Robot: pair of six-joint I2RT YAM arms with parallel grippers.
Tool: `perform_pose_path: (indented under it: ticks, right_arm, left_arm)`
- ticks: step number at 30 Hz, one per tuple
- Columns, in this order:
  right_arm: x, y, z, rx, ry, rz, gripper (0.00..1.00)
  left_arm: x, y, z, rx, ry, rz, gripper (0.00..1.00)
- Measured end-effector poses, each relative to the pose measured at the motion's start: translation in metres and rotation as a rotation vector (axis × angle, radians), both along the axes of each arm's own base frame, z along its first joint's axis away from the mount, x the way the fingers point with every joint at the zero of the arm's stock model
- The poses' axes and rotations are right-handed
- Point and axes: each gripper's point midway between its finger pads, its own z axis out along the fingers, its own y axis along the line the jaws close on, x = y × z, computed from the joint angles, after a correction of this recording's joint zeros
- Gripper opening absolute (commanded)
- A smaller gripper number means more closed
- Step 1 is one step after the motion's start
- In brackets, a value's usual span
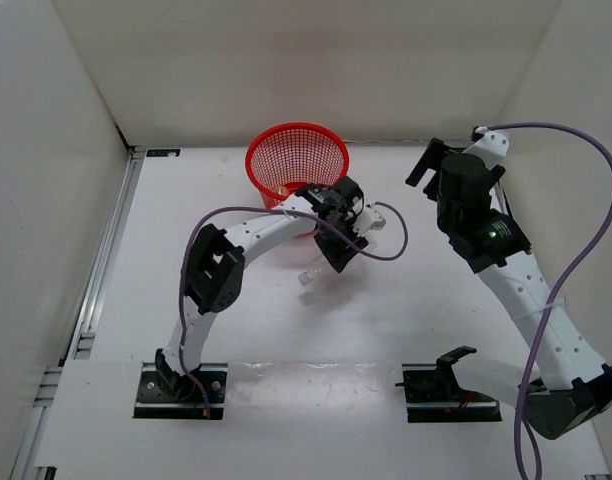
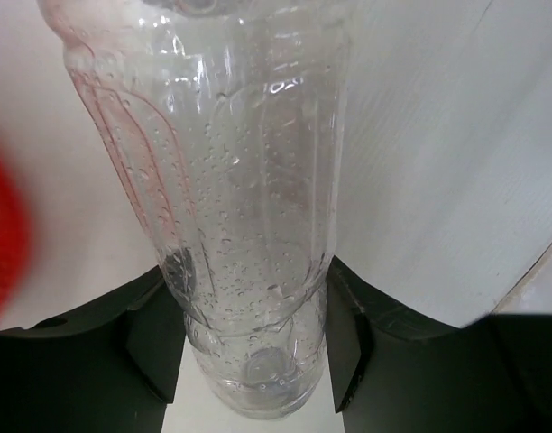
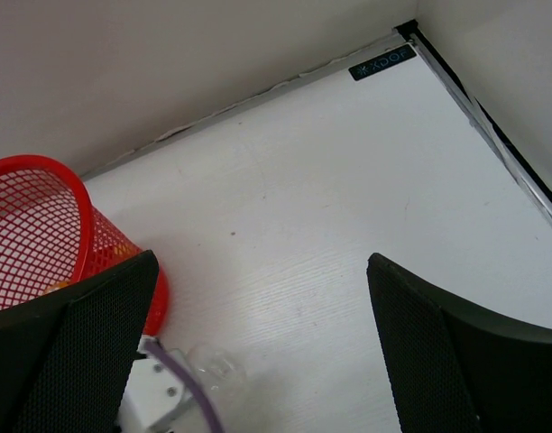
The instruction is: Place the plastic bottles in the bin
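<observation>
One clear bottle (image 2: 249, 225) is clamped in your left fingers (image 2: 154, 347), over the bench (image 1: 386, 310) just short of the bin (image 1: 311, 155). One red bin, orange-yellow thing (image 3: 114, 248) inside, count unclear. Your right fingers (image 3: 456, 361) are spread wide, off to the bin's right.

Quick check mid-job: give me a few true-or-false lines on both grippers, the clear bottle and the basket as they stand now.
1. The left gripper is shut on the clear bottle. True.
2. The right gripper holds a bottle. False: it is open and empty.
3. The basket stands upright, mouth up. True.
4. The clear bottle lies inside the basket. False: it is in the left gripper, outside the basket.
</observation>
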Motion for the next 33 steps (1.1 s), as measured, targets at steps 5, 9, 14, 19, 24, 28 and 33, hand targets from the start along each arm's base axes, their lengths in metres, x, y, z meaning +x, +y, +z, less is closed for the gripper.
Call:
perform_pose_path:
  ticks: [5, 9, 14, 19, 24, 28, 33]
  right_arm:
    - [-0.001, -0.012, -0.009, 0.044, 0.014, -0.073, 1.0]
    - [-0.003, -0.018, -0.013, 0.062, 0.024, -0.114, 1.0]
    - [-0.004, -0.018, -0.016, 0.08, 0.031, -0.123, 1.0]
    - [-0.004, -0.017, -0.017, 0.093, 0.033, -0.124, 1.0]
    - [-0.006, -0.018, -0.019, 0.087, 0.046, -0.122, 1.0]
    - [-0.012, -0.02, -0.021, 0.083, 0.05, -0.123, 1.0]
    - [-0.019, -0.024, -0.025, 0.077, 0.059, -0.126, 1.0]
  left_arm:
    - [0.03, -0.019, 0.124, -0.221, -0.299, -0.042, 0.27]
    - [0.044, -0.005, 0.274, -0.45, -0.635, 0.024, 0.32]
    - [0.088, 0.058, 0.402, -0.607, -0.982, 0.223, 0.33]
    - [0.161, 0.095, 0.355, -0.464, -0.986, 0.343, 0.7]
    - [0.211, 0.099, 0.218, -0.27, -0.751, 0.348, 0.8]
    - [0.212, 0.104, 0.174, -0.202, -0.657, 0.342, 1.0]
    - [0.201, 0.104, 0.208, -0.259, -0.696, 0.346, 1.0]
